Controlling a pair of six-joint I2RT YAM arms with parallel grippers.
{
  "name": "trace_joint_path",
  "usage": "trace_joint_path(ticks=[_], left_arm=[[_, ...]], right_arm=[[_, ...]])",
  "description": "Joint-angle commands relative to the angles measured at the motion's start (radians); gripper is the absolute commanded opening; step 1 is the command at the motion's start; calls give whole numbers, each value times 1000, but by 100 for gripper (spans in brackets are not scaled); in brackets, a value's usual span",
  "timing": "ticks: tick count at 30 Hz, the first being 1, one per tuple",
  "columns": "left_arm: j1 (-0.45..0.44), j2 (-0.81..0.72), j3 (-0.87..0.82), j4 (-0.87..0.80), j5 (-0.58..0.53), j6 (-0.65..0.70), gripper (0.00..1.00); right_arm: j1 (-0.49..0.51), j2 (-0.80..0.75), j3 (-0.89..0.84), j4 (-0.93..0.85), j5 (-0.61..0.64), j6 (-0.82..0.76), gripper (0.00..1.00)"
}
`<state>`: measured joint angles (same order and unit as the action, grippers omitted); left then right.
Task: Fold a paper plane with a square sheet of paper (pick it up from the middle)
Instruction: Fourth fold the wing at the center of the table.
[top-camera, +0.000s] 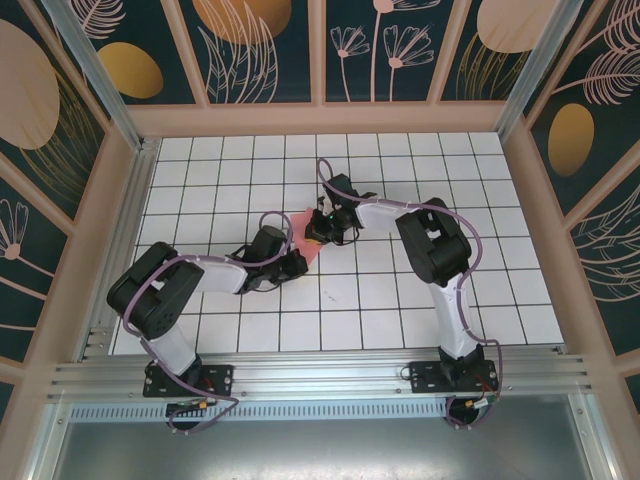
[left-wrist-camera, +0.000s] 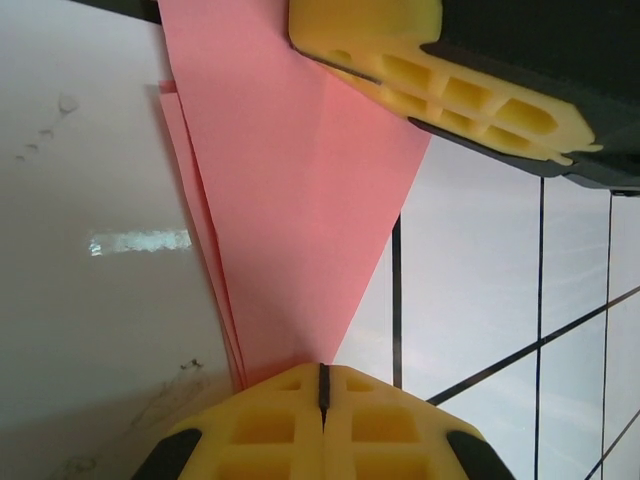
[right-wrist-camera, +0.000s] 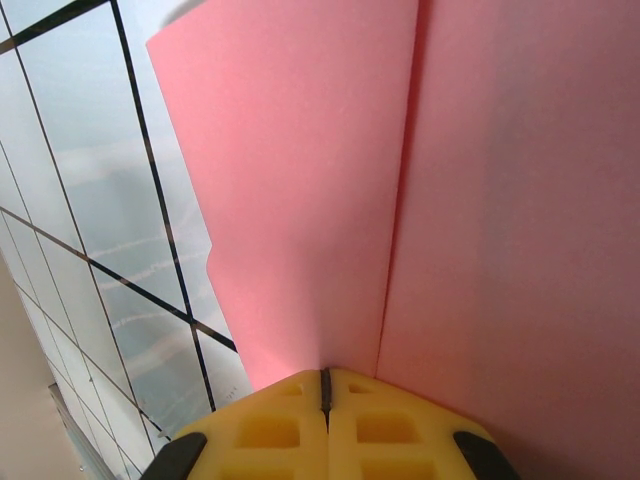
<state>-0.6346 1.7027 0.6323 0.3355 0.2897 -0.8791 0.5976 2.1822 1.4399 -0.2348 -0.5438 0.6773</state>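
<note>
From above, the paper plane (top-camera: 305, 243) sat just toward 9 o'clock of the tiled table's (top-camera: 400, 300) centre, spanned between the left gripper (top-camera: 294, 264) at its 7 o'clock end and the right gripper (top-camera: 320, 228) at its 1 o'clock end. With both holding so short a piece, any pull apart or twist would likely tear it. The left arm lay low, forearm reaching toward 2 o'clock. The right arm's elbow stood higher, forearm pointing toward 9 o'clock. In the left wrist view, the left jaws were fully closed, pinching the plane's narrow tip. That small hold could slip, and the loose layers along the 10 o'clock edge might splay. The right gripper's fingers (left-wrist-camera: 440, 85) met the wide end at 1 o'clock. In the right wrist view, the right jaws were closed tight just left of the centre crease, the wrist aimed along it.
</note>
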Motion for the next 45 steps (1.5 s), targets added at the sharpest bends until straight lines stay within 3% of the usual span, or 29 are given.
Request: trace_joint_path(ticks=[1, 7, 14, 18, 27, 38, 45], left_arm=[[-29, -23, -62, -185, 87, 38, 0], [-19, -144, -32, -267, 40, 71, 0], [39, -284, 10, -184, -91, -52, 0], [40, -243, 45, -121, -120, -76, 0], [37, -69, 58, 23, -17, -123, 0], [36, 44, 33, 4, -36, -113, 0], [36, 51, -37, 36, -40, -126, 0]], right_arm=[[-4, 113, -26, -78, 138, 16, 4], [-2, 111, -21, -80, 139, 16, 4], [-4, 114, -20, -79, 135, 16, 4], [-6, 113, -21, -74, 127, 16, 4], [-20, 81, -36, -15, 76, 36, 4], [-27, 44, -47, 25, 34, 48, 5], [-31, -58, -59, 92, -8, 15, 8]])
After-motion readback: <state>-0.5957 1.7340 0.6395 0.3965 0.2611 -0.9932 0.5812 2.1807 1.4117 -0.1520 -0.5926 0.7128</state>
